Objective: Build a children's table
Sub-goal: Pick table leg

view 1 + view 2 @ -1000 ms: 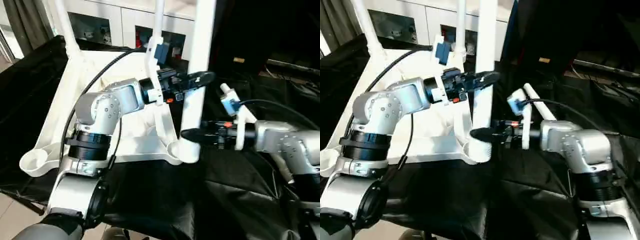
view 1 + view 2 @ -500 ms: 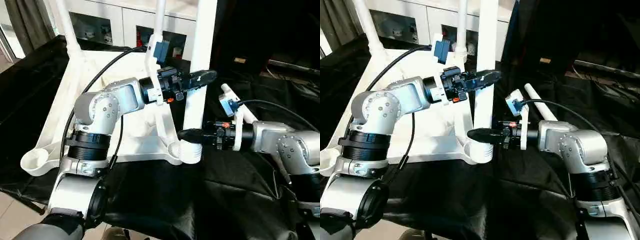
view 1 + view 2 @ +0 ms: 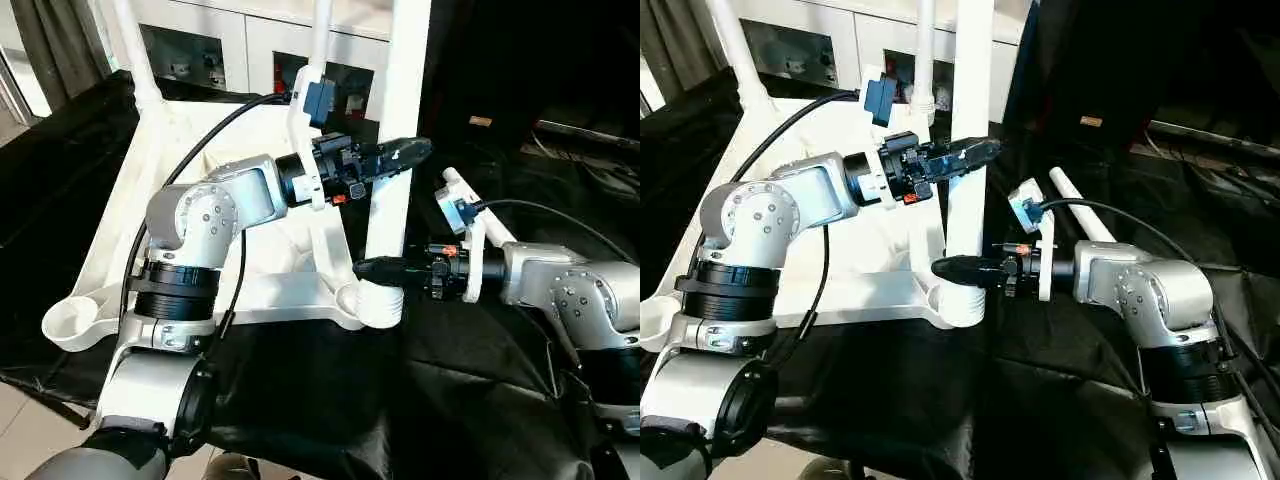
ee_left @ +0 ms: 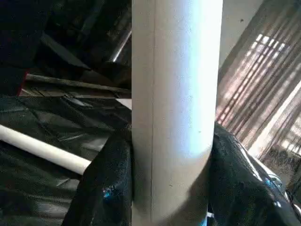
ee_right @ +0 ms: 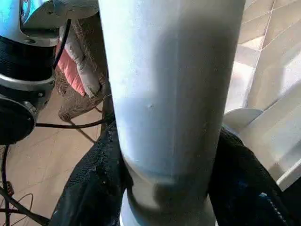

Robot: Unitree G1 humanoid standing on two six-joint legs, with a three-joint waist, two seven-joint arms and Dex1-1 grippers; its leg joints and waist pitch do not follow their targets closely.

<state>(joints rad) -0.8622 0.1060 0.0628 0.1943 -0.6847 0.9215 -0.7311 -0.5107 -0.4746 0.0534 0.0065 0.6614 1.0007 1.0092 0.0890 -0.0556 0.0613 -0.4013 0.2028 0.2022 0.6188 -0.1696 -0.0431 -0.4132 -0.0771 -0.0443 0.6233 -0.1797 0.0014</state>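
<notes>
Gripping the upright leg [image 3: 398, 120] high up, the left gripper [image 3: 405, 152] has both black fingers [image 4: 101, 188] clamped against the tube's sides, as the left wrist view confirms. Right gripper [image 3: 372, 268] sits low on the same leg, just above the corner socket [image 3: 372, 305]; its fingers [image 5: 89, 188] flank the tube and look to be touching it, so likely clenched on it, though firmness can't be judged.

Leg stands vertical with its foot just beside the near socket of the tabletop [image 3: 190, 200], which lies upside down on the black-draped work table [image 3: 300, 400].

Progress, as a judgement: two more legs [image 3: 135, 50] [image 3: 320, 30] stand in the far sockets, this third one is not yet seated, near-left socket [image 3: 70, 322] still empty. A fourth tube [image 3: 1085, 215] lies on the drape beside the right arm. So roughly two of four in, two left.

Materials: smooth white plastic tubes, round section; tabletop is moulded white plastic with raised rim and rounded cup sockets; drape is glossy, wrinkled black sheet.
</notes>
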